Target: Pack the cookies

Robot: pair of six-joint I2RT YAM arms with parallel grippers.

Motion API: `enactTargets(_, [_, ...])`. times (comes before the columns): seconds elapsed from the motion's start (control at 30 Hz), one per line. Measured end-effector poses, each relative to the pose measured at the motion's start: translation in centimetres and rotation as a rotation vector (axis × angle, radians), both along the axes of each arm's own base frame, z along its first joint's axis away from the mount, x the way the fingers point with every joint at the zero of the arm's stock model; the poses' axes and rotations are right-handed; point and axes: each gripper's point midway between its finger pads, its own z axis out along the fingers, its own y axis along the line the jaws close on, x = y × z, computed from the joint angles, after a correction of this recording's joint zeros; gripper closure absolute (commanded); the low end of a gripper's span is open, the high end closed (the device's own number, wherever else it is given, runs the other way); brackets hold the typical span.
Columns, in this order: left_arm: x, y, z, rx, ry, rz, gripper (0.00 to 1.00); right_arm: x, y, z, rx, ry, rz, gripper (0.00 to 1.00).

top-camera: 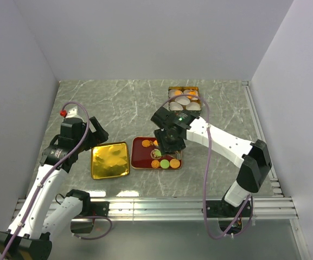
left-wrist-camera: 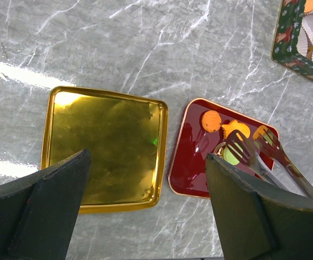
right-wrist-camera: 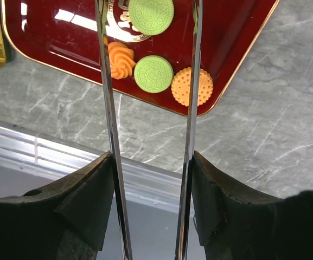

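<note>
Cookies (top-camera: 165, 163) lie in a loose cluster on the red tray (top-camera: 140, 145) near the middle of the marble table (top-camera: 118, 103). From above, the right claw (top-camera: 170, 142) hangs directly over them. The left claw (top-camera: 95, 131) sits well apart on the far side of the gold tray (top-camera: 110, 160), so the right arm is plainly the nearer one. At the back stands a patterned tin (top-camera: 183, 89) lined with white paper cups (top-camera: 182, 101), and a few of the cups appear to hold orange pieces. From the left wrist, that claw's dark fingers stand wide apart with nothing between them, over the gold tray. Beyond them a pair of metal tongs (left-wrist-camera: 254, 151) reaches down into the red tray, its tips close over a green cookie beside two orange ones. From the right wrist, the claw is clamped on the tongs' two blades, which run straight ahead and stay parted. Two green cookies lie between the blades, one after the other along their length, while an orange swirl and an orange round sit under the left and right blade. The tips are out of view, so I cannot tell which cookie they bracket. By my judgement the coming pinch depends on the farther green cookie staying centred along that axis.
</note>
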Motion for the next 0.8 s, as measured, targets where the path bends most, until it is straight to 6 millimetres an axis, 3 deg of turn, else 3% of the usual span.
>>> enactTargets(0.5, [0.0,0.0,0.0,0.000,0.000,0.000,0.07,0.2,0.2,-1.3,-0.086,0.016,0.015,0.38])
enactTargets(0.8, [0.0,0.0,0.0,0.000,-0.001,-0.001,0.07,0.6,0.9,-0.8,-0.082,0.002,0.020,0.38])
